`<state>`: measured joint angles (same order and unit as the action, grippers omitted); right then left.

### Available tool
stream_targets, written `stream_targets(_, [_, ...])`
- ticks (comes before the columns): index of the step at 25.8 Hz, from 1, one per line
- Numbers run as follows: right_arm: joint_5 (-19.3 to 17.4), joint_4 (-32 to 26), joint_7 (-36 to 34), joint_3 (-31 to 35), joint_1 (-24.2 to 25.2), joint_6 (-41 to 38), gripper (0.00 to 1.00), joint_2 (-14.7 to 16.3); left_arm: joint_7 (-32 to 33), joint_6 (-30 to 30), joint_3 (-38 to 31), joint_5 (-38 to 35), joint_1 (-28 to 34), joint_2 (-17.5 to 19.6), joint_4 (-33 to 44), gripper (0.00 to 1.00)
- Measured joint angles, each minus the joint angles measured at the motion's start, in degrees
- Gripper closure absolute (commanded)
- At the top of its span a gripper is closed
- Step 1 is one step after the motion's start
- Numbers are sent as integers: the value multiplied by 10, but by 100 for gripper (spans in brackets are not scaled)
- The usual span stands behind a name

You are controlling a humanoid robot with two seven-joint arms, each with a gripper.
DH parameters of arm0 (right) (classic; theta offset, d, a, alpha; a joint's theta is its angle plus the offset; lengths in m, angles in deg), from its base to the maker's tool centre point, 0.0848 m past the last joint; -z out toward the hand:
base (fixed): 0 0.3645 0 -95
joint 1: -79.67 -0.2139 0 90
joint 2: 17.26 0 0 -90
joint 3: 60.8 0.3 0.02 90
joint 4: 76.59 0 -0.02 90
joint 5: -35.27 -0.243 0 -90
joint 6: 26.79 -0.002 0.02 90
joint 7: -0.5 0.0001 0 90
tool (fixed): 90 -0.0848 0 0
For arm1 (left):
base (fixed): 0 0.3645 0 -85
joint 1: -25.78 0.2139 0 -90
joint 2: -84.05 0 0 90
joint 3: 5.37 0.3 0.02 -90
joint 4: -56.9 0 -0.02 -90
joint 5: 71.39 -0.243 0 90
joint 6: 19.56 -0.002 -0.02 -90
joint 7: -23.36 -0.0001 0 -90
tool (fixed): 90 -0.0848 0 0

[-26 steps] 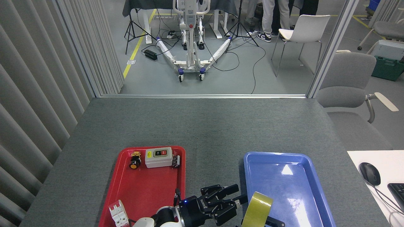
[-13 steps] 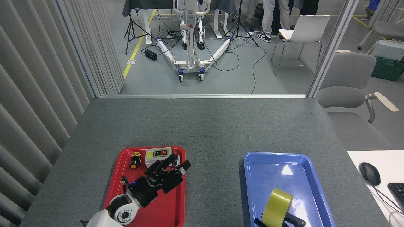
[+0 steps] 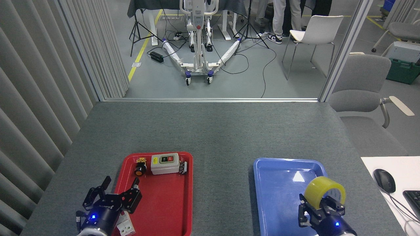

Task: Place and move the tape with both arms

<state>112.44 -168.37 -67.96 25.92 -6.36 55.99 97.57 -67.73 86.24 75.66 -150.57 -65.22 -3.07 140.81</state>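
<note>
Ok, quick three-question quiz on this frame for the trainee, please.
1. True or false: the tape is held by the left gripper.
2. Which tray lies under the tape: A) red tray B) blue tray?
3. Fill in: the grey switch box sits at the ___ end of the red tray.

Key: 1. False, the right gripper has its fingers on it; the left is open and empty. 2. B. 3. Far.
</note>
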Motion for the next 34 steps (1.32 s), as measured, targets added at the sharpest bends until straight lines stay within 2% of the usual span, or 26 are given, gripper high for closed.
stream_targets(3, [-34,32,54,-20,-35,21,80,2,-25,-19,-1,-5,32,-7,27,1])
stream_targets(6, [-52,49,77,-40,-58,38,72,1,-37,-24,3,-6,48,-13,42,1])
stream_targets(10, [-72,58,103,-65,-72,58,73,-4,-41,-24,10,-5,58,-33,57,1])
stream_targets(15, [-136,54,161,-76,-78,81,72,-11,-42,-24,12,-5,68,-50,69,1])
stream_targets(17, [-148,53,172,-78,-78,90,63,-12,-40,-24,12,-5,69,-50,70,1])
stream_targets(21, [-155,55,185,-83,-81,105,35,-13,-37,-24,12,-4,70,-49,72,1])
stream_targets(34, [-153,53,173,-88,-83,112,30,-14,-35,-23,12,-5,72,-51,80,1])
